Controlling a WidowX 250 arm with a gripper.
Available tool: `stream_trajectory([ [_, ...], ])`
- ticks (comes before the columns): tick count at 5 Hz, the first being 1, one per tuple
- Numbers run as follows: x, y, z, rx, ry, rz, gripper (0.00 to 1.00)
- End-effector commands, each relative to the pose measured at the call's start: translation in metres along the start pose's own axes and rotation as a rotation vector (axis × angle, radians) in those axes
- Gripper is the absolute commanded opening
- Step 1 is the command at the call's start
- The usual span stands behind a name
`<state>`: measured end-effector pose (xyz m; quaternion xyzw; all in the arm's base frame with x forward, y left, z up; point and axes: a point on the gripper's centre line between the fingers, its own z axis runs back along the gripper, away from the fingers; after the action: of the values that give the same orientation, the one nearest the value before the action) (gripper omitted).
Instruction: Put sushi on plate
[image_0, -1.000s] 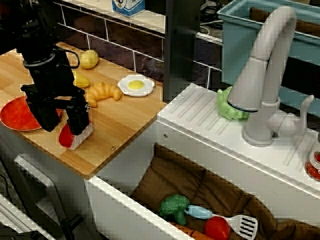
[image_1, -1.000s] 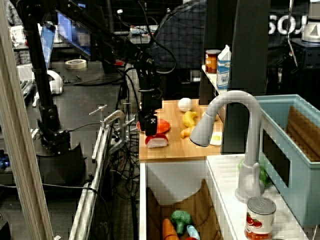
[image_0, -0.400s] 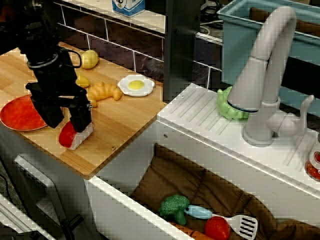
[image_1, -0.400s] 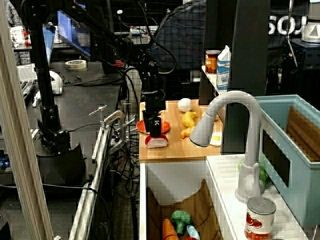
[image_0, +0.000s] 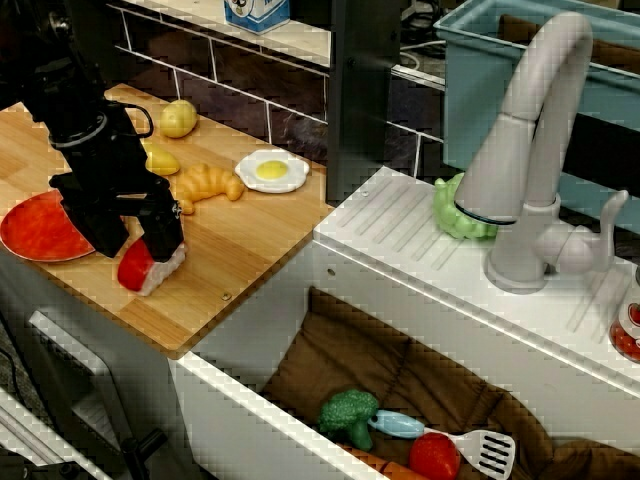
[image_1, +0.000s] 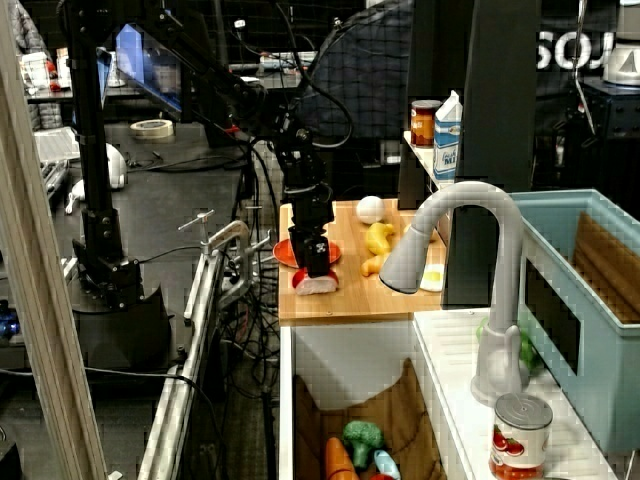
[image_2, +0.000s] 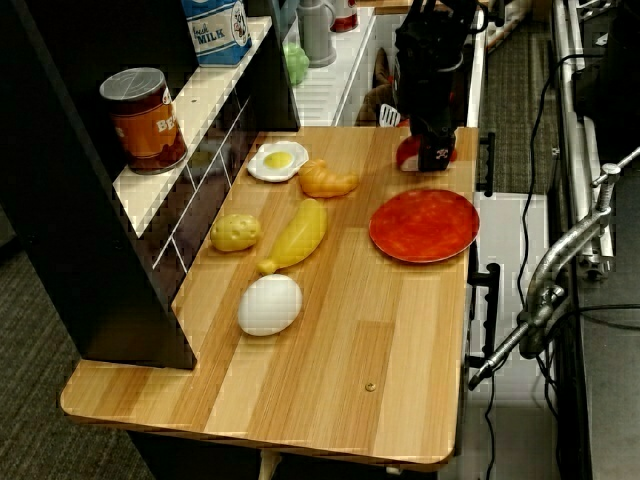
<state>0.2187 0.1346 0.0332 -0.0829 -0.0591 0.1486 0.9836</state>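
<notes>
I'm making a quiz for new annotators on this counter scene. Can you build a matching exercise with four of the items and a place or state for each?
Items:
1. sushi
2. plate
3. fried egg
4. broccoli

Places or states:
A. lies down in the sink
B. bare, with no food on it
C. at the jaws of the gripper, near the counter's front edge
D. next to the croissant, near the tiled wall

Pairs: 1-C, 2-B, 3-D, 4-A

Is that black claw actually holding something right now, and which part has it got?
The black gripper sits around the small red-topped toy sushi with white rice base, fingers at its sides. Whether it truly grips is unclear; the sushi seems to rest on the wooden counter.
</notes>
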Motion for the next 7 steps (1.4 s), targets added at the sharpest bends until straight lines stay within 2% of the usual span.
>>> stream_trajectory([
  [1, -0.011, 0.012, -0.005, 0.003, -0.036, 0.017, 0.0],
  [2, -0.007, 0.014, -0.002, -0.009, -0.008, 0.034, 0.0],
  [3, -0.004, 0.014, 0.002, -0.012, -0.005, 0.031, 0.0],
  [4, 0.003, 0.013, 0.019, -0.018, 0.034, 0.033, 0.0],
  [5, 0.016, 0.007, 0.058, -0.029, 0.124, 0.042, 0.0],
  [6, 0.038, 0.018, 0.099, -0.001, 0.202, -0.051, 0.0],
  [7, 0.055, 0.046, 0.107, 0.048, 0.302, -0.135, 0.0],
])
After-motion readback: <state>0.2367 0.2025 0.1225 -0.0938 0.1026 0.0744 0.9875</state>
